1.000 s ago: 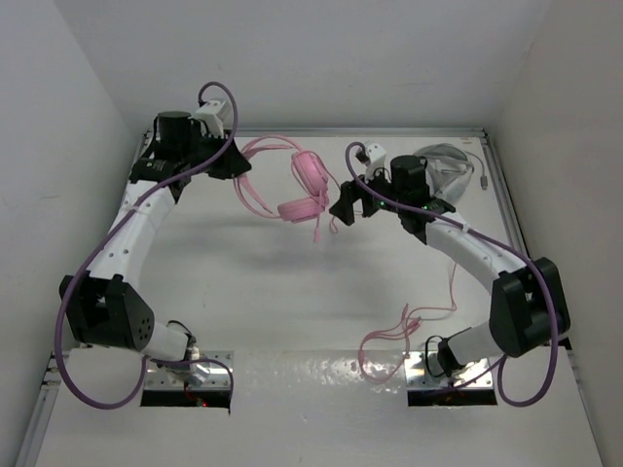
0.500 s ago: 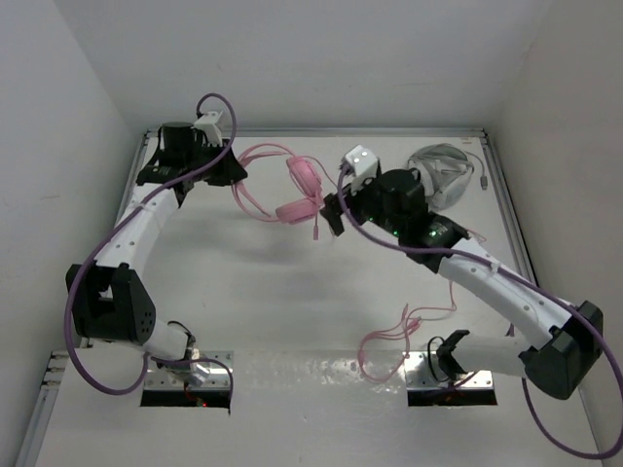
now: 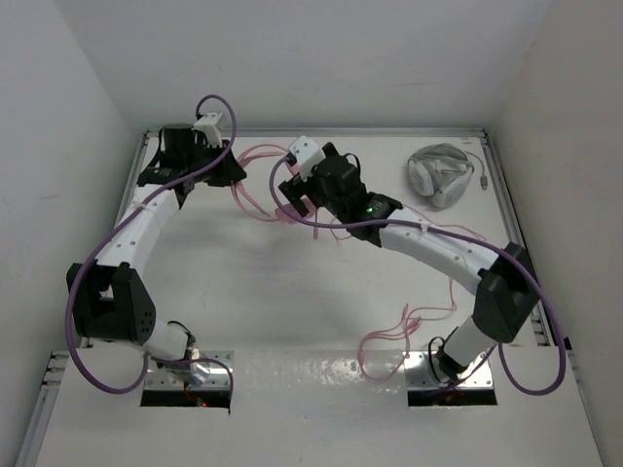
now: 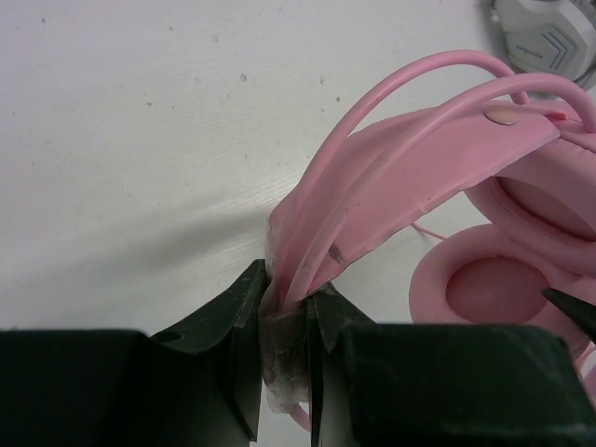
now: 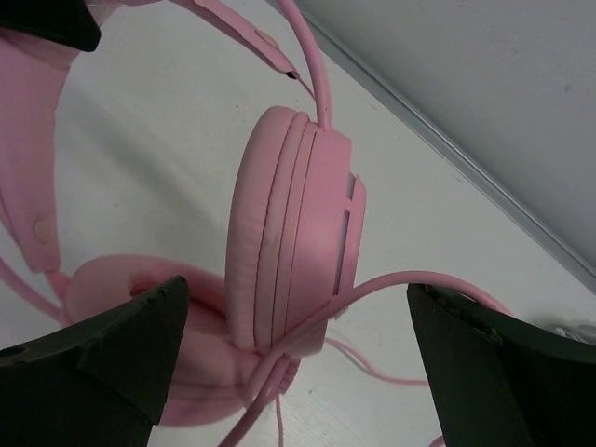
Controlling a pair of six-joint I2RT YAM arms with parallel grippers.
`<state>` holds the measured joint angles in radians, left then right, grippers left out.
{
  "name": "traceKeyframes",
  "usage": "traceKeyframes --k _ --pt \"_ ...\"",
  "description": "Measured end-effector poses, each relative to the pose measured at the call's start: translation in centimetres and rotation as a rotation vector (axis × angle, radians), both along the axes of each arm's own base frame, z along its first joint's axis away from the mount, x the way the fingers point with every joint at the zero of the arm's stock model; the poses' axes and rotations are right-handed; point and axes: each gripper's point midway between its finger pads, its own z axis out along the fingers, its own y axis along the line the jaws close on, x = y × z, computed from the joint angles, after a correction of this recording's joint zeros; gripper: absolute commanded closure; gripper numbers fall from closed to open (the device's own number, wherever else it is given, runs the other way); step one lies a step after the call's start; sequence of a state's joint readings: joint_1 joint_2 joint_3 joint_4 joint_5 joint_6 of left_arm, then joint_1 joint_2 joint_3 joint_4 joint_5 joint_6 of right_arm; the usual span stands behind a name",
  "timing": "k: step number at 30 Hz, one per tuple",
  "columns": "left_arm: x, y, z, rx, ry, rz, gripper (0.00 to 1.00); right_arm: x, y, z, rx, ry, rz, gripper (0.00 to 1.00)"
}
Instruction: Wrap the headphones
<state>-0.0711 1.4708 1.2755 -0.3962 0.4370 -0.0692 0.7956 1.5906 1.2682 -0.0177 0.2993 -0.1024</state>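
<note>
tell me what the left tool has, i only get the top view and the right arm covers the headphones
observer: the left wrist view shows the left tool shut on the headband of the pink headphones
operator: right tool holding anything
observer: no, the right tool is open, an upright earcup framed in the gap, no contact visible
operator: cable
observer: one cable strand crosses in front of that earcup

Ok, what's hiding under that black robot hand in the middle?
The pink over-ear headphones. From above, the right gripper covers their padded earcups; the thin headband sticks out, pinched in the left gripper. The right wrist camera shows one earcup between open fingers.
</note>
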Motion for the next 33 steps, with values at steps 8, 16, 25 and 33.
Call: traceKeyframes --k 8,16,25,33 --pt "-0.3 -0.3 -0.3 -0.008 0.007 -0.022 1.00 2.5 0.8 -1.4 -0.032 -0.017 -0.030 0.32" --pt "-0.9 -0.8 -0.7 0.013 0.008 -0.070 0.90 4.4 0.2 -2.2 -0.031 -0.008 -0.073 1.00" --pt "0.2 -1.8 -2.9 0.415 -0.088 -0.086 0.54 4.1 -0.2 -2.2 -0.081 0.058 -0.102 1.00" --pt "1.7 0.2 -2.6 0.623 -0.146 0.035 0.65 3.8 -0.4 -1.9 -0.065 0.097 -0.122 1.00"
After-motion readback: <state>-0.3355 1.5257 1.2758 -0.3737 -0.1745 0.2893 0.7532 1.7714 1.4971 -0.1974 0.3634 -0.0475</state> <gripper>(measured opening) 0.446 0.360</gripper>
